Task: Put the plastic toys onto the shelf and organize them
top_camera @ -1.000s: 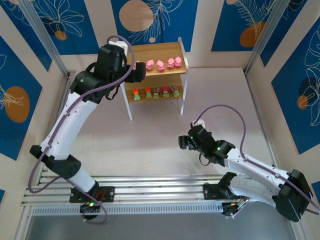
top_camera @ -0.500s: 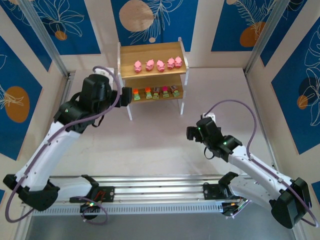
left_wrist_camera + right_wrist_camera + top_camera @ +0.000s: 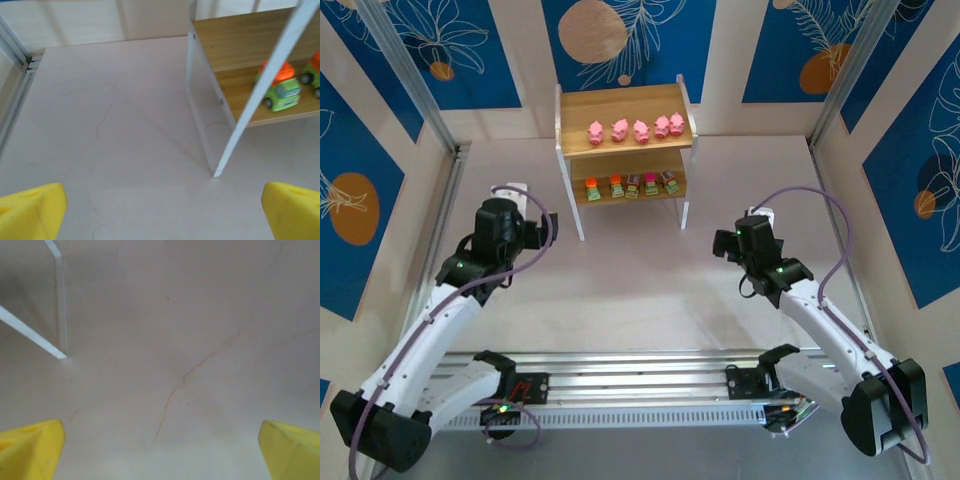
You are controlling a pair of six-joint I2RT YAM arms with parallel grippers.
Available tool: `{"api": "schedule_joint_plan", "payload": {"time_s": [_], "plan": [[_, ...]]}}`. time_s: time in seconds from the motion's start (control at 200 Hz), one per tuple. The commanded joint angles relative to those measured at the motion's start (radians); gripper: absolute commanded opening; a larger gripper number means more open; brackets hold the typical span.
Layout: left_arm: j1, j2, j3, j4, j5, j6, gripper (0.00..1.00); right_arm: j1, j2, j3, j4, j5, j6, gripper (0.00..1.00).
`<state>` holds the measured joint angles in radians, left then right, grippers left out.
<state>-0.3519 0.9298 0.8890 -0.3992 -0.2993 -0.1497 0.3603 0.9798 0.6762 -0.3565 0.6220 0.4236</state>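
Top external view: a small two-tier shelf of light wooden boards and thin white legs (image 3: 620, 103) is seen at the far middle of the surface. On its upper board, five rounded pink pig-like plastic toys (image 3: 640, 129) are lined up left to right along the near edge. On the lower board, five blocky green-based plastic toys with orange, magenta or grey tops (image 3: 631, 186) are set in a matching row. In the left wrist view the leftmost of these, a green truck with an orange top (image 3: 286, 93), is partly hidden by a white front leg (image 3: 235, 140).

The pale beige surface (image 3: 640, 290) is marked with faint veins. It is enclosed by cream walls carrying blue panels with white leaf outlines and orange discs (image 3: 620, 35). A ribbed aluminium rail (image 3: 640, 368) runs along the near edge.

The yellow left fingers (image 3: 35, 210) are spread wide with nothing between them, over bare surface near and left of the shelf. The yellow right fingers (image 3: 35, 445) are likewise spread wide and empty, near and right of it.
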Motion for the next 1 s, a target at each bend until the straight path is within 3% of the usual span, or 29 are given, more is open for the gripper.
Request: {"api": "schedule_joint_plan", "payload": {"time_s": [0.0,0.135,0.265,0.495,0.695,0.995], "plan": [[0.048,-0.036,-0.128,0.236,0.076,0.06,1.0,-0.034,-0.011,-0.06,0.153,-0.082,-0.08,0.99],[0.058,-0.026,-0.322,0.5,0.039,0.165,1.0,-0.055,-0.041,-0.175,0.389,-0.144,-0.189,0.99],[0.068,0.013,-0.446,0.717,-0.027,0.212,1.0,-0.1,0.001,-0.189,0.476,-0.185,-0.23,0.99],[0.104,0.263,-0.554,1.09,-0.073,0.276,1.0,-0.144,0.193,-0.198,0.648,-0.22,-0.302,0.99],[0.171,0.447,-0.562,1.255,0.017,0.246,1.0,-0.179,0.284,-0.215,0.78,-0.279,-0.335,0.99],[0.267,0.598,-0.587,1.448,0.144,0.179,1.0,-0.262,0.379,-0.238,0.952,-0.421,-0.325,0.99]]}}
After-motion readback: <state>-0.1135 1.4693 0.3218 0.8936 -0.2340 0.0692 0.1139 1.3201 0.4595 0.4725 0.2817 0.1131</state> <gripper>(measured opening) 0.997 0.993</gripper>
